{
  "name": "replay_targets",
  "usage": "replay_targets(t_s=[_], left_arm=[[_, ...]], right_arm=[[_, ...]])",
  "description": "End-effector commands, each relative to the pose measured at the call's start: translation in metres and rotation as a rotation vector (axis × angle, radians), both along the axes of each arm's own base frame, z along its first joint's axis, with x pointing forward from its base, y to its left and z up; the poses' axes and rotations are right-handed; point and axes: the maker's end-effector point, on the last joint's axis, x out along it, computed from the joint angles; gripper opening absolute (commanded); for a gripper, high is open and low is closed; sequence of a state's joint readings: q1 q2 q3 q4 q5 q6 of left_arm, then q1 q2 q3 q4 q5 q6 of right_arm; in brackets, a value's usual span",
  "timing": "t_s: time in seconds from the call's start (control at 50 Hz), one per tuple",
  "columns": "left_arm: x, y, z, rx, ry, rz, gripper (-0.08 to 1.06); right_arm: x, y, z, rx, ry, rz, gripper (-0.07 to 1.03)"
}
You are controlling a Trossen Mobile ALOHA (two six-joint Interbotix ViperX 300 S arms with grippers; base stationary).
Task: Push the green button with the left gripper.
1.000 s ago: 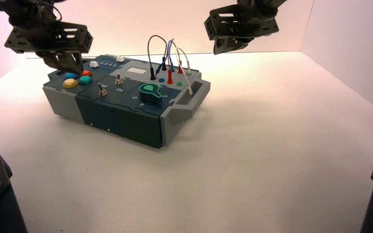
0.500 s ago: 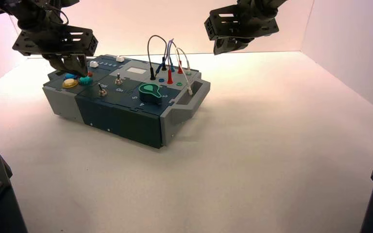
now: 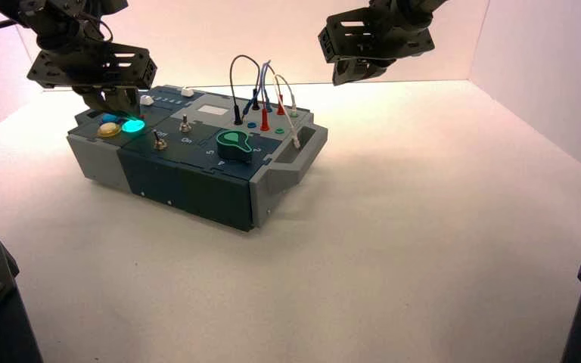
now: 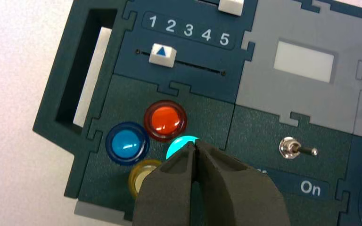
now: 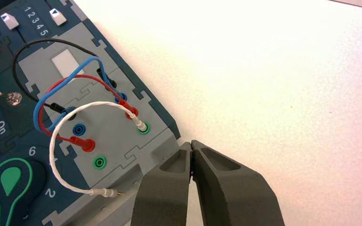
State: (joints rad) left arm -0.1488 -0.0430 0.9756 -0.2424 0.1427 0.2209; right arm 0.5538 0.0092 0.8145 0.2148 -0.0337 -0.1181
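Note:
The green button (image 3: 132,125) glows bright green at the box's left end, in the cluster of four domes. In the left wrist view it (image 4: 179,145) shows as a lit cyan-green dome, half hidden under my fingertips. My left gripper (image 3: 121,108) is shut and its closed tips (image 4: 195,144) rest on the button's top. Red (image 4: 165,120), blue (image 4: 127,143) and yellow (image 4: 142,174) buttons sit around it. My right gripper (image 3: 359,72) is shut and empty, held low near the box's far right end; its tips (image 5: 191,146) hover over the box's edge.
The box (image 3: 197,178) stands turned on the white table. A slider (image 4: 162,55) sits at 2. A toggle switch (image 4: 293,149) points toward "On". A large green knob (image 3: 234,142) and looped wires (image 3: 261,83) in jack sockets fill the right half.
My left gripper has come down and slightly right onto the green button. The button, dull teal before, now glows bright green. The right arm has not moved.

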Motion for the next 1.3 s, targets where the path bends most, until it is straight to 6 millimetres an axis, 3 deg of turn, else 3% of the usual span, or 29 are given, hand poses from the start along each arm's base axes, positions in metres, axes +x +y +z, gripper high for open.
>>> replay_targets(t_s=[0.02,0.3,0.84,1.3], left_arm=[[0.003,-0.002,0.011,-0.008,-0.033,-0.002,-0.03],[0.004,-0.003,0.034,-0.02,-0.1,-0.004,-0.03],[0.006,-0.003,0.039,-0.021,-0.113,-0.005,-0.03],[0.013,-0.003,0.059,-0.017,-0.194,-0.016,-0.03]], right_arm=[[0.004,0.004,0.018,0.025,-0.044,0.004,-0.02],[0.004,0.004,0.019,0.024,-0.043,0.005,-0.02],[0.004,0.004,0.019,0.026,-0.044,0.004,-0.02],[0.004,0.004,0.019,0.025,-0.044,0.005,-0.02]])
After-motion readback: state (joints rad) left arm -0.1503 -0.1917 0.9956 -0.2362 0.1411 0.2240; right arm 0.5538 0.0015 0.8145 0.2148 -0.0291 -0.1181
